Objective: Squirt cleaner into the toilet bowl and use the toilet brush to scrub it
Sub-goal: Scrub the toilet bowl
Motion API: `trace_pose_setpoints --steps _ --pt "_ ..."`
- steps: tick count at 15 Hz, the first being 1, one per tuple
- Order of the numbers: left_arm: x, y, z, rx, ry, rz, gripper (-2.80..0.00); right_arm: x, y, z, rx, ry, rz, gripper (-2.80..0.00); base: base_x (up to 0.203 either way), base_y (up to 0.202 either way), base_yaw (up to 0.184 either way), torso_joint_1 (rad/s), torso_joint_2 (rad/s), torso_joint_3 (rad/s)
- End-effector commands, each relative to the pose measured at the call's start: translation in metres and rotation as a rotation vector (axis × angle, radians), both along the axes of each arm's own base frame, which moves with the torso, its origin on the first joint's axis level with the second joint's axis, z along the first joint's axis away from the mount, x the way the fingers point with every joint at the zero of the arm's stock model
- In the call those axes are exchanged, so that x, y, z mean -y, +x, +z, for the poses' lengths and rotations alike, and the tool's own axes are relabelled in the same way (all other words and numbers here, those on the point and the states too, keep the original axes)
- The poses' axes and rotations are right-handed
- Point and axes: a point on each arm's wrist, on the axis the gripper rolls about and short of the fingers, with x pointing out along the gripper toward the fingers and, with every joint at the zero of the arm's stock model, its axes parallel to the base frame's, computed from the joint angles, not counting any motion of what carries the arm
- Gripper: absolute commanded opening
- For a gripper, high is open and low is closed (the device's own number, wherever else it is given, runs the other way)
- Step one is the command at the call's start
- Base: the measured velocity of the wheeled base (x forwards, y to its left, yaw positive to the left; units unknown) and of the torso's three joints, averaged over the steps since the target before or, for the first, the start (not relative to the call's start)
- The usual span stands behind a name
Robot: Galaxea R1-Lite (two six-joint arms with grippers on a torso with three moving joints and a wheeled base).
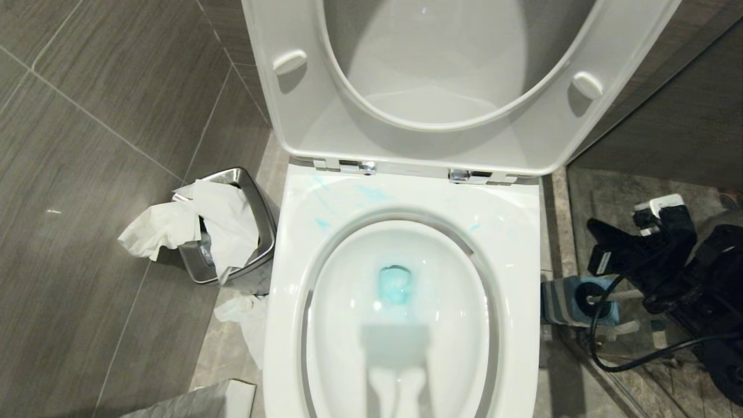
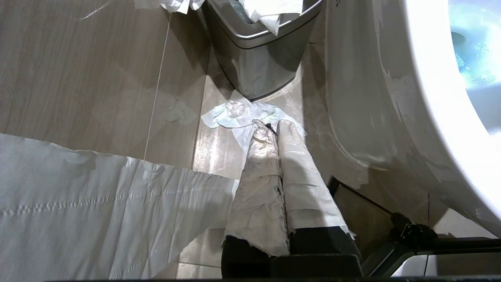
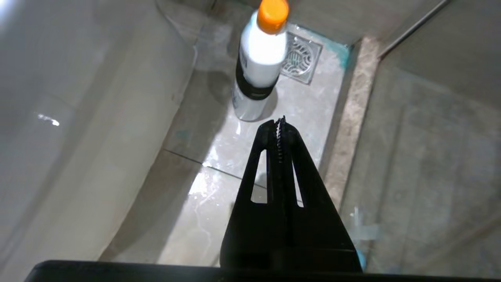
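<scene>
Your right hand (image 3: 278, 125) hung empty with its 2 fingers pressed together just short of the upright orange-capped bottle (image 3: 256, 66) on the floor; your left hand (image 2: 274, 133), also closed, idled beside the toilet bowl (image 1: 511, 244), whose water showed blue cleaner (image 1: 396, 284).

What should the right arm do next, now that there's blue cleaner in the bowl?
Probably open the right gripper and bring it over to the toilet brush in its holder beside the toilet bowl. Cleaner already tints the water and streaks the rim, the bottle stands on the floor, and the fingers are shut on nothing. The left gripper is shut, low by the bin.
</scene>
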Motion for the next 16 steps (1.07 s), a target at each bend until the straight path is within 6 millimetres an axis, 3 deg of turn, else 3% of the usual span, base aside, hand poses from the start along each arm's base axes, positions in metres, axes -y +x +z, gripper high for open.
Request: trace_pose_setpoints --steps 1,5,8,12,16 --pt "0.000 0.000 0.000 -0.003 0.000 0.000 -2.80 0.003 -0.017 0.034 0.068 -0.004 -0.012 -2.80 0.000 0.000 0.000 0.000 0.00 0.000" --pt "0.000 0.000 0.000 -0.003 0.000 0.000 -2.80 0.034 -0.005 0.100 0.191 -0.055 -0.118 -2.80 0.000 0.000 0.000 0.000 0.00 0.000" --pt "0.000 0.000 0.000 -0.002 0.000 0.000 -2.80 0.044 -0.008 0.125 0.198 -0.124 -0.145 -2.80 0.000 0.000 0.000 0.000 0.00 0.000" --pt "0.000 0.000 0.000 -0.002 0.000 0.000 -2.80 0.038 -0.038 0.156 0.076 -0.103 -0.083 -2.80 0.000 0.000 0.000 0.000 0.00 0.000" --pt "0.000 0.000 0.000 -0.002 0.000 0.000 -2.80 0.028 -0.083 0.206 -0.099 0.067 -0.014 -2.80 0.000 0.000 0.000 0.000 0.00 0.000"
